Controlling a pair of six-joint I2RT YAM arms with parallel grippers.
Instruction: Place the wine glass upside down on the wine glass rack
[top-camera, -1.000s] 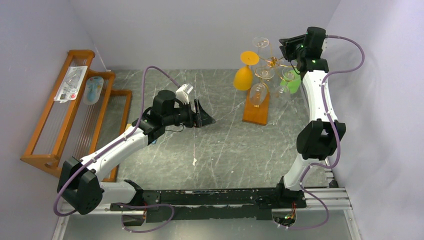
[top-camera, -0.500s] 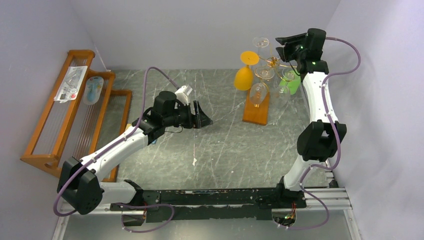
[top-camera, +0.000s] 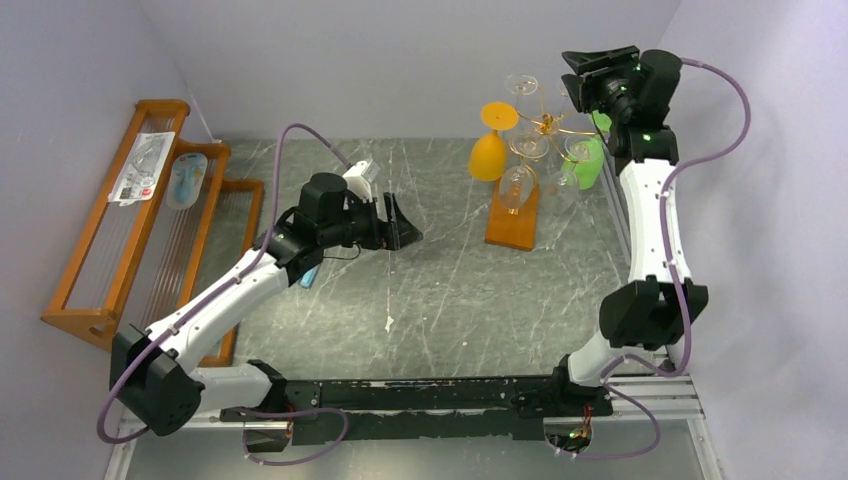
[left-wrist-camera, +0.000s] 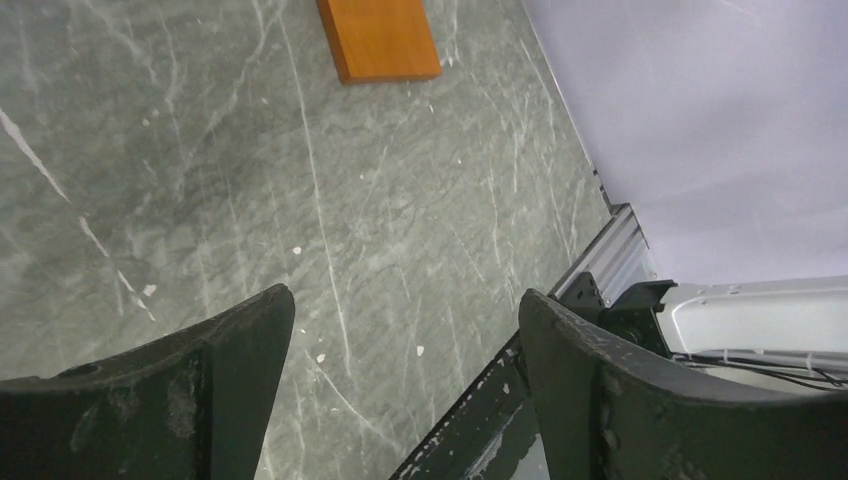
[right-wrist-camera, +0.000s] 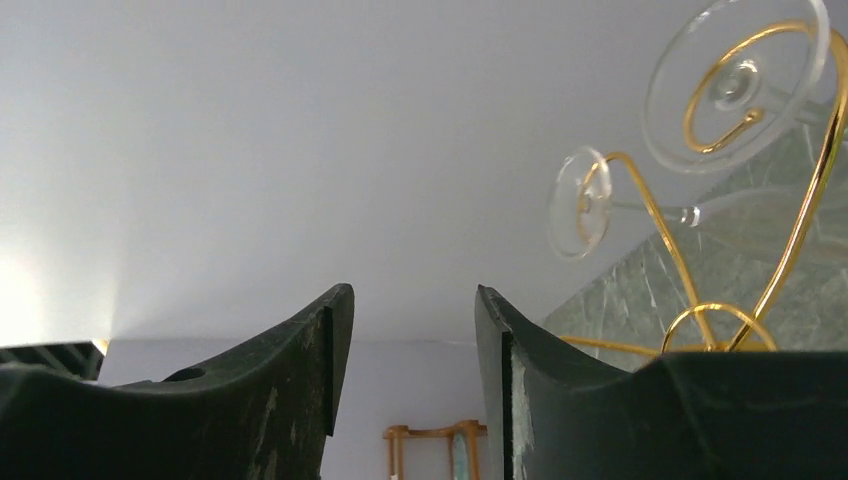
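The wine glass rack (top-camera: 546, 126) is thin gold wire on an orange-brown wooden base (top-camera: 512, 224) at the back right. Several glasses hang upside down on it: an orange one (top-camera: 487, 152), a green one (top-camera: 586, 160) and clear ones (top-camera: 515, 186). My right gripper (top-camera: 573, 76) is open and empty, raised beside the rack's top. In the right wrist view (right-wrist-camera: 415, 295) the gold scrolls (right-wrist-camera: 800, 200) and a clear glass foot (right-wrist-camera: 735, 80) lie to its upper right. My left gripper (top-camera: 401, 228) is open and empty above mid-table; its view (left-wrist-camera: 405, 305) shows the base (left-wrist-camera: 378, 38).
A large slatted wooden rack (top-camera: 130, 225) holding packaged items stands along the left wall. The right side wall is close behind the right arm. The arm rail (top-camera: 420, 405) runs along the near edge.
My right gripper has risen away from the rack's top. My left arm has shifted slightly left. Both stay open.
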